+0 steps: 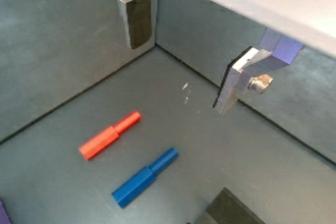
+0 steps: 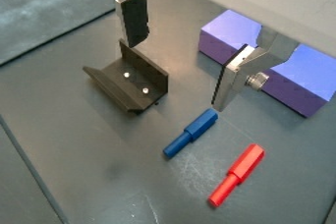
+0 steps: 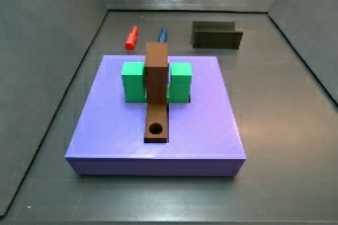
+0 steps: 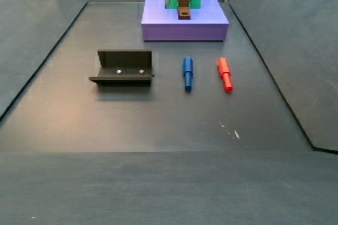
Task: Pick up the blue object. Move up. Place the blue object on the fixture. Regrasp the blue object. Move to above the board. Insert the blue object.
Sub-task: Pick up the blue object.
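Observation:
The blue object (image 2: 192, 133) lies flat on the grey floor beside the red peg (image 2: 237, 174); both also show in a wrist view, blue object (image 1: 144, 178). In both side views it lies between the fixture (image 4: 123, 68) and the red peg (image 4: 224, 74), blue object (image 4: 188, 72), blue object (image 3: 162, 35). My gripper (image 2: 176, 74) hangs open well above the floor, nothing between its fingers (image 2: 133, 22). The blue object lies below and off to one side of the jaws. The fixture (image 2: 128, 83) stands under one finger. The board (image 3: 199, 130) carries a green block and brown bar.
The red peg (image 1: 109, 136) lies parallel to the blue object, a short gap apart. On the board stand the green block (image 3: 132, 81) and the brown bar (image 3: 157, 96) with its round hole. Grey walls enclose the floor on all sides.

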You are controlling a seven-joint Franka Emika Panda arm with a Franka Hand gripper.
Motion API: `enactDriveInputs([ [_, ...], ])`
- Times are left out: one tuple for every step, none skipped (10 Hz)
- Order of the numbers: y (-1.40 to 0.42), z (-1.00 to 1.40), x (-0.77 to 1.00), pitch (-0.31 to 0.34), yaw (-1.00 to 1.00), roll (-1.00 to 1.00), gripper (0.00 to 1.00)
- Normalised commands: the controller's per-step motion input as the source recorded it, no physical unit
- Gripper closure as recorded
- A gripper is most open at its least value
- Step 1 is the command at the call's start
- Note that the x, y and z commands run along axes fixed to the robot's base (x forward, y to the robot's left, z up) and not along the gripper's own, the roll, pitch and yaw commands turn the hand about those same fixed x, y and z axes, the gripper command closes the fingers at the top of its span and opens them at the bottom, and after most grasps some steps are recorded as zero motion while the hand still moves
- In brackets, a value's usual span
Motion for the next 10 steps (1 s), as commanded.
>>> enactDriveInputs([
  [0.0,-0.02,0.0,0.0,0.0,0.0,0.0],
  [0.0,-0.02,0.0,0.0,0.0,0.0,0.0],
  [0.0,-0.03,0.0,0.0,0.0,0.0,0.0],
  [0.0,-0.03,0.0,0.0,0.0,0.0,0.0],
  [0.0,-0.04,0.0,0.0,0.0,0.0,0.0],
  [0.0,-0.04,0.0,0.0,0.0,0.0,0.0],
  [0.0,-0.04,0.0,0.0,0.0,0.0,0.0],
  [0.0,-0.05,0.0,0.0,0.0,0.0,0.0],
  [0.0,-0.06,0.0,0.0,0.0,0.0,0.0],
  [0.0,-0.07,0.0,0.0,0.0,0.0,0.0],
])
